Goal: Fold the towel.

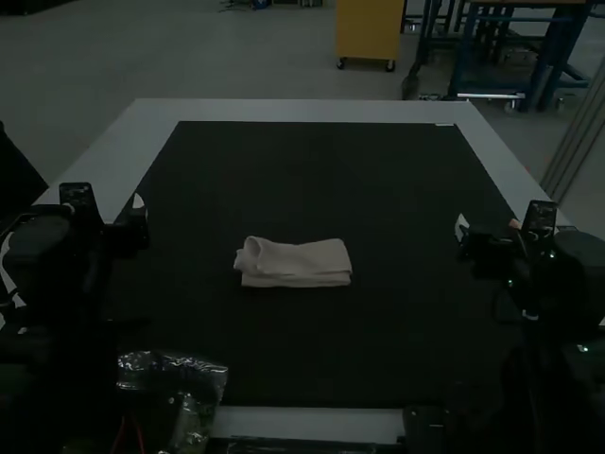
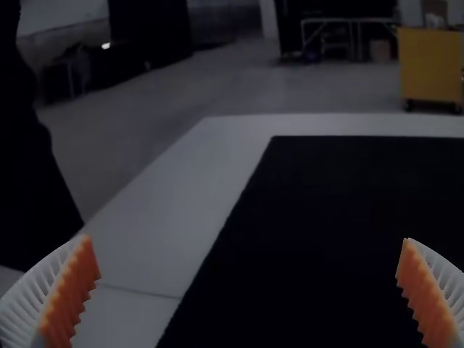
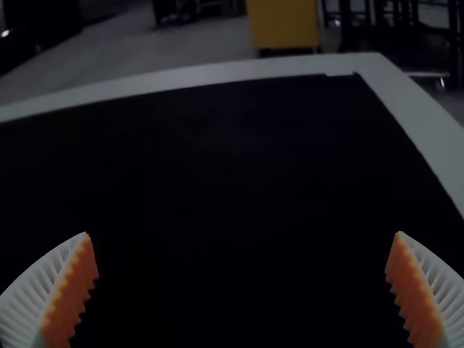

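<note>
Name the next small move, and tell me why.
I'd probably bring the left gripper in over the left end of the towel, ready to tidy it. The towel lies on the mat folded into a compact strip, but that end looks bulged and uneven, with a small bit poking out. The gripper is open and off to that side.

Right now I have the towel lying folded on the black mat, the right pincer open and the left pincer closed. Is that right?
Not quite: the left pincer is open, not closed; the left wrist view shows its fingers wide apart. The towel does lie folded on the black mat, and the right pincer is open.
</note>
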`<state>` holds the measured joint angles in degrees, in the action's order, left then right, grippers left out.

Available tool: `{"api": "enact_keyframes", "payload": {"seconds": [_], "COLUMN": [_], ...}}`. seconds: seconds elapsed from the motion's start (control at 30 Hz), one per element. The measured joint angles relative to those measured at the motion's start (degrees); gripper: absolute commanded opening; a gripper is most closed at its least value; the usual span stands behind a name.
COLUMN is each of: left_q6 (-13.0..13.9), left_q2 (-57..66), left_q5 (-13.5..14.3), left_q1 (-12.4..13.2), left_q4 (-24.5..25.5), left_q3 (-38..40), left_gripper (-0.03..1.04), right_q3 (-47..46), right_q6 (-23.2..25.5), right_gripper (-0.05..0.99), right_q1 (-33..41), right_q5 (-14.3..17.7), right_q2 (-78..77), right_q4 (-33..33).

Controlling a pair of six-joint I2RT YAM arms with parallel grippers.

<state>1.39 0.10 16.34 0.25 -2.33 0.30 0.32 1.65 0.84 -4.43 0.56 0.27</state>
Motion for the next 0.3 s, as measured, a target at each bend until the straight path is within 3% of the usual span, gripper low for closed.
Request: {"api": "enact_keyframes", "payload": {"seconds": [0.3], "left_q6": [-0.22], "left_q2": [0.00], "left_q5": [0.02], "left_q1": [0.00], "left_q4": [0.00], "left_q3": [0.00], "left_gripper": [0.97], "right_q3": [0.00], "right_q6": [-0.02], "right_gripper": [0.91], "right_q1": [0.00], "right_q5": [0.00], "right_q2": [0.00], "right_q4": [0.00]}}
